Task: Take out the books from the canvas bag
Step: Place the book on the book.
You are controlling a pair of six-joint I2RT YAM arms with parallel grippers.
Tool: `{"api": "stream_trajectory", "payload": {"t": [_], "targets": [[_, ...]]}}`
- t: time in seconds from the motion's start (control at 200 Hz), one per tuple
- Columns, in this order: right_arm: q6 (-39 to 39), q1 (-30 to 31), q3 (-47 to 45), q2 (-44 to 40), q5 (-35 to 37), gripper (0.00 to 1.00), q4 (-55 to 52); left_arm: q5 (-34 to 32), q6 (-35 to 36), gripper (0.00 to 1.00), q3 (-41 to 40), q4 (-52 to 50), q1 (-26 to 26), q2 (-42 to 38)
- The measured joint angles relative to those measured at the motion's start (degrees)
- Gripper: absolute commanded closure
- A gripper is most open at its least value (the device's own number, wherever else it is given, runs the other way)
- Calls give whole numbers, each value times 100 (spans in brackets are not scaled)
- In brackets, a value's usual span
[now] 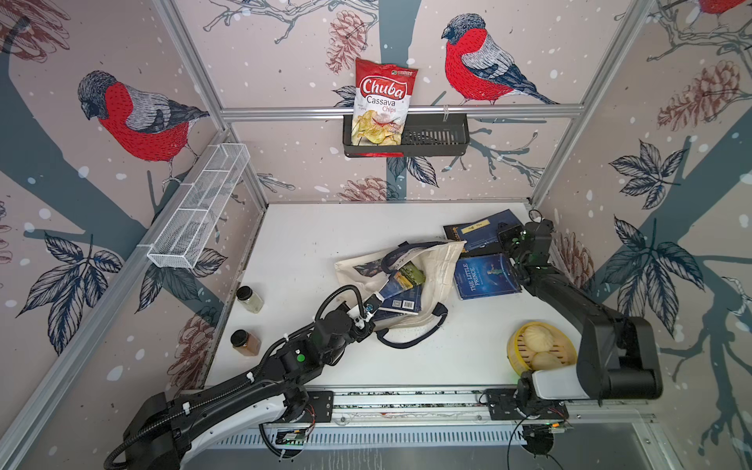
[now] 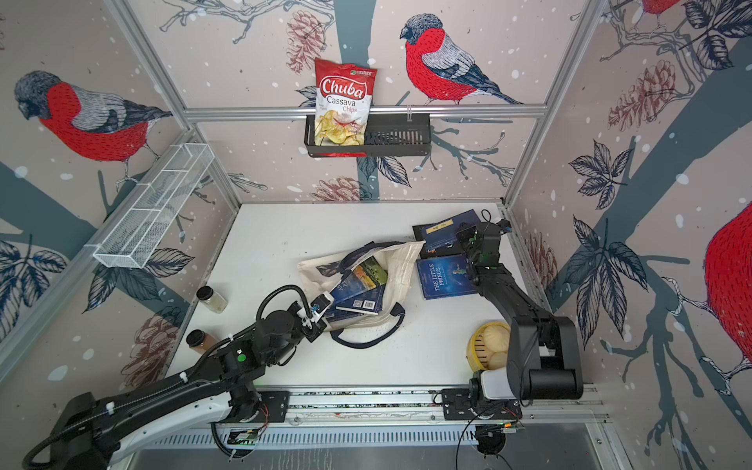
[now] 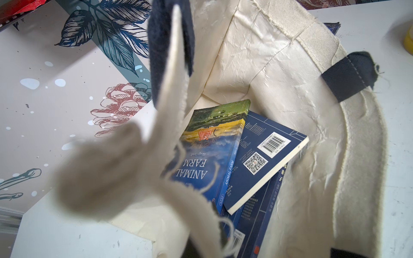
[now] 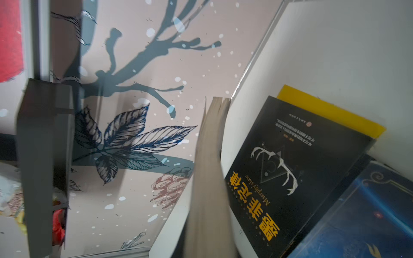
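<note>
Toward the near edge of the tabletop [image 1: 309,244], the left hand [image 1: 371,306] reaches the mouth of the canvas bag [image 1: 437,264]. The bag lies on its side around the middle, with one navy handle trailing toward the near edge and the other along the far side of the mouth. That hand is closed on the upper rim of the cloth, holding the mouth lifted so the inside shows.

Inside the bag, the left wrist view shows at least three books not yet out. An Animal Farm paperback [image 3: 207,152] lies against a navy book with a barcode [image 3: 266,160], and a second navy book [image 3: 263,212] sits underneath that one. More could be hidden deeper in the cloth; I cannot tell.

Past the bag, toward the right edge, The Little Prince [image 1: 486,276] lies flat on the tabletop, just beside the bag and clear of it.

Farther on, in the far right corner, a black book [image 4: 290,169] rests on a yellow book [image 4: 324,107]. The right hand [image 1: 504,234] is over this pile, closed on a thin book [image 4: 207,178] whose page edge runs past the wrist camera. In a top view it looks like the navy one with a pale label, tilted over the black book.

By my count, three books are out and set down and a fourth is out but not yet released. Roughly half the job is done.
</note>
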Motion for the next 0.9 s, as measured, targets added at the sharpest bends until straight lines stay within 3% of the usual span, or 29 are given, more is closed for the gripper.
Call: {"api": "stream_trajectory", "payload": {"t": [0.5, 0.785, 0.9], "targets": [[232, -31, 916, 1928, -273, 100, 870, 33, 70, 100, 0, 20, 0, 59], [238, -37, 981, 2275, -293, 100, 885, 46, 111, 100, 0, 35, 0, 101], [245, -42, 925, 2422, -289, 94, 883, 46, 129, 100, 0, 37, 0, 111]]}}
